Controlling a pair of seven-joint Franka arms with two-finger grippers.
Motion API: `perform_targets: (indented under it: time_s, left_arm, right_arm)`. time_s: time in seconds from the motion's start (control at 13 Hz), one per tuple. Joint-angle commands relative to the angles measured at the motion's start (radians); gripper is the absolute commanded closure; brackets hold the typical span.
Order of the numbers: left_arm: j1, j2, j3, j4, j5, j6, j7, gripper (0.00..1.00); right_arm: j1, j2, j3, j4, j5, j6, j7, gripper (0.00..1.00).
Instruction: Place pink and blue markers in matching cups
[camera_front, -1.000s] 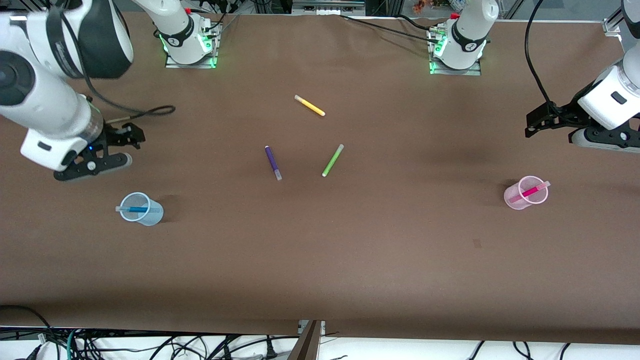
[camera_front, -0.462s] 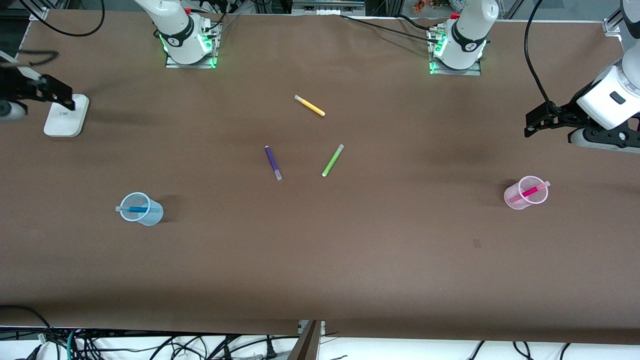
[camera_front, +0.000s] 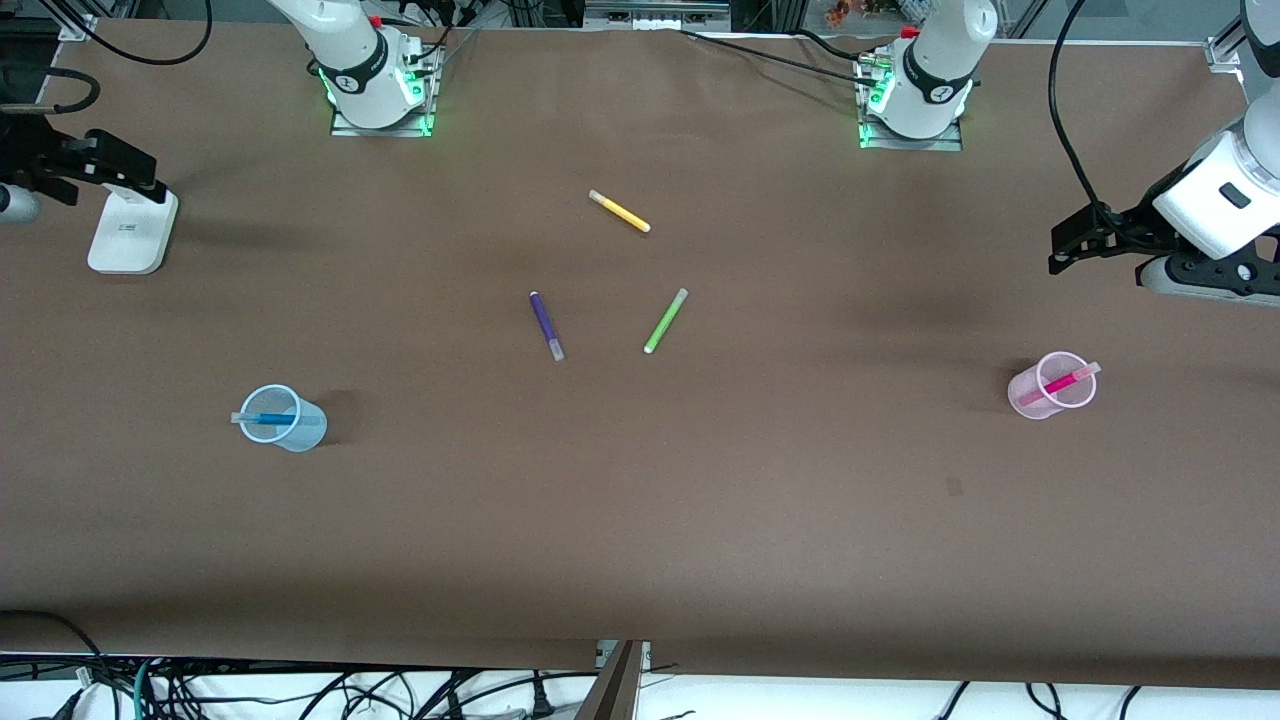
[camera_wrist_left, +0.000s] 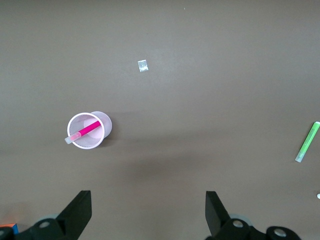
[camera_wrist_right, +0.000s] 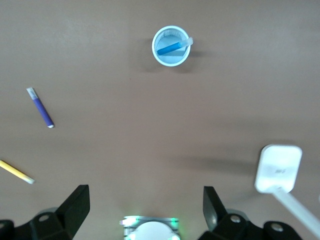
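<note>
The light blue cup stands toward the right arm's end of the table with the blue marker leaning in it; both show in the right wrist view, cup and marker. The pale pink cup stands toward the left arm's end with the pink marker in it, also in the left wrist view, cup and marker. My right gripper is open and empty, high at its table end. My left gripper is open and empty, high, away from the pink cup.
A purple pen, a green pen and a yellow pen lie mid-table. A white flat device lies at the right arm's end, under the right gripper. The arm bases stand along the table edge farthest from the front camera.
The right arm has pulled up and away from the spot beside the blue cup toward its table end, uncovering the white device. The left arm, cups and pens have not moved.
</note>
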Motion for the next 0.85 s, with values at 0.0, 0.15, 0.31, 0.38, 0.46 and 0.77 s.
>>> perform_targets:
  time_s: [0.0,0.15,0.31,0.38,0.46,0.77]
  left_arm:
    - [0.011,-0.013,-0.005,-0.004,-0.027,-0.011,0.024,0.0]
    - [0.011,-0.013,-0.005,-0.004,-0.027,-0.011,0.024,0.0]
    - [0.011,-0.013,-0.005,-0.004,-0.027,-0.011,0.024,0.0]
    - [0.011,-0.013,-0.005,-0.004,-0.027,-0.011,0.024,0.0]
    - [0.011,-0.013,-0.005,-0.004,-0.027,-0.011,0.024,0.0]
    - [0.011,-0.013,-0.005,-0.004,-0.027,-0.013,0.024,0.0]
  right_arm:
    - [-0.002,-0.002,0.014,0.001,0.021,-0.029,0.044,0.0]
    - [-0.002,0.007,0.002,0.002,0.023,-0.029,0.041,0.0]
    - [-0.002,0.019,-0.001,0.015,0.021,-0.029,0.039,0.0]
    - [-0.002,0.021,0.001,0.015,0.02,-0.028,0.038,0.0]
    - [-0.002,0.021,0.001,0.015,0.021,-0.028,0.038,0.0]
    - [-0.002,0.021,0.001,0.015,0.021,-0.026,0.039,0.0]
